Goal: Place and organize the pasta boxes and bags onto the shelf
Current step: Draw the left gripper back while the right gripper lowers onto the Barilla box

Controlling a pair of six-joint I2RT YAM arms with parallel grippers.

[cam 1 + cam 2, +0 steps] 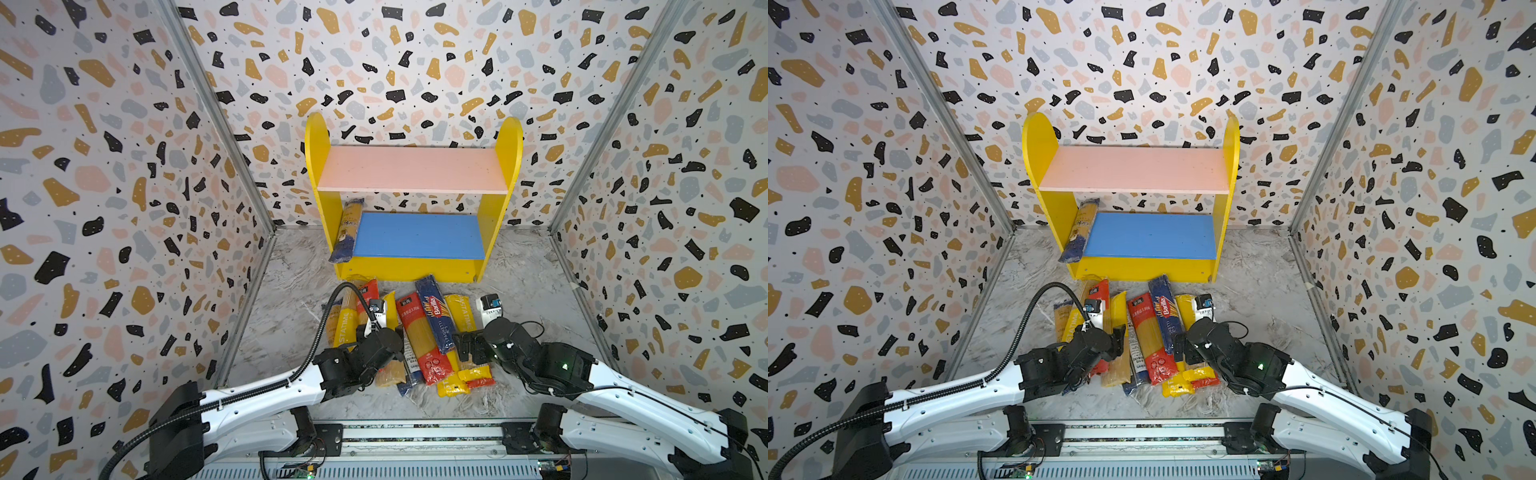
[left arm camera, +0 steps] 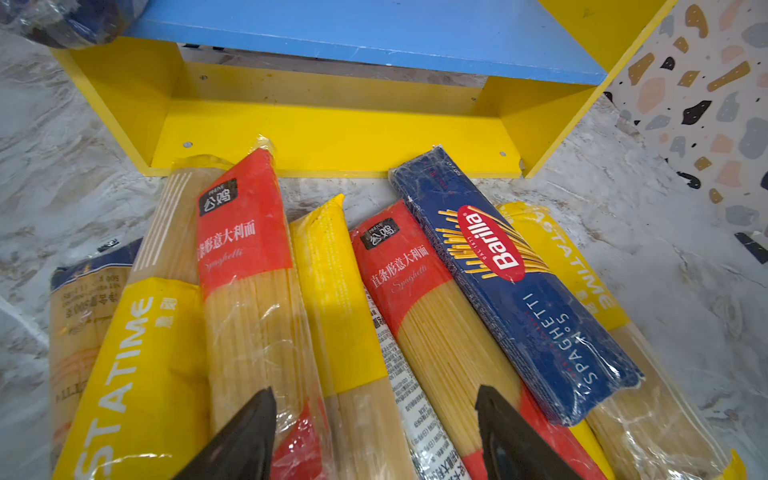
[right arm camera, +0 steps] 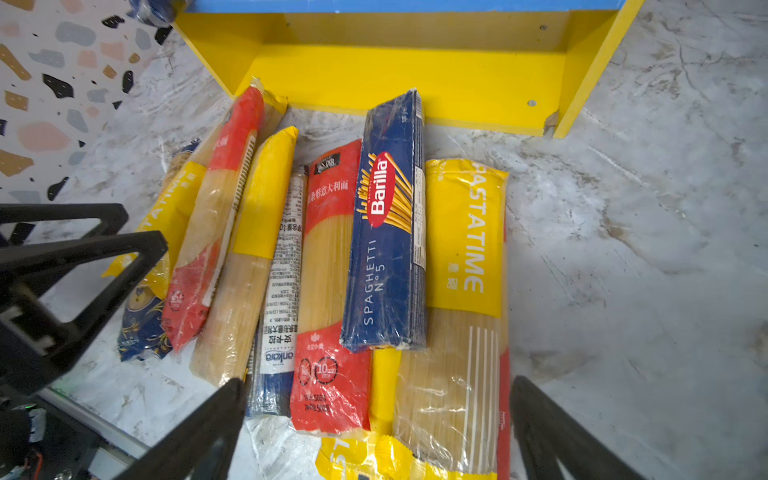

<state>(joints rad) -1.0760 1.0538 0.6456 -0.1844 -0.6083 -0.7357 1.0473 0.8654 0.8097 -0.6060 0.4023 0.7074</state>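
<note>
Yellow-sided, the shelf (image 1: 318,166) in both top views held one blue-ended bag (image 1: 348,232) along the left end of its blue board (image 1: 419,235); the other spaghetti packs (image 1: 1144,332) lay heaped on the marble floor (image 1: 1258,291) just in front of it. Left wrist: the left gripper (image 2: 374,436) stood with jaws parted above a yellow-banded bag (image 2: 332,291). Right wrist: the right gripper (image 3: 374,432) gaped wide over the packs' near ends, holding nothing

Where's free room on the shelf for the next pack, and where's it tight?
Pink board is bare end to end. Blue board is free from the pack at its left end across to the right panel. Tight: the pile on the floor before the shelf.
</note>
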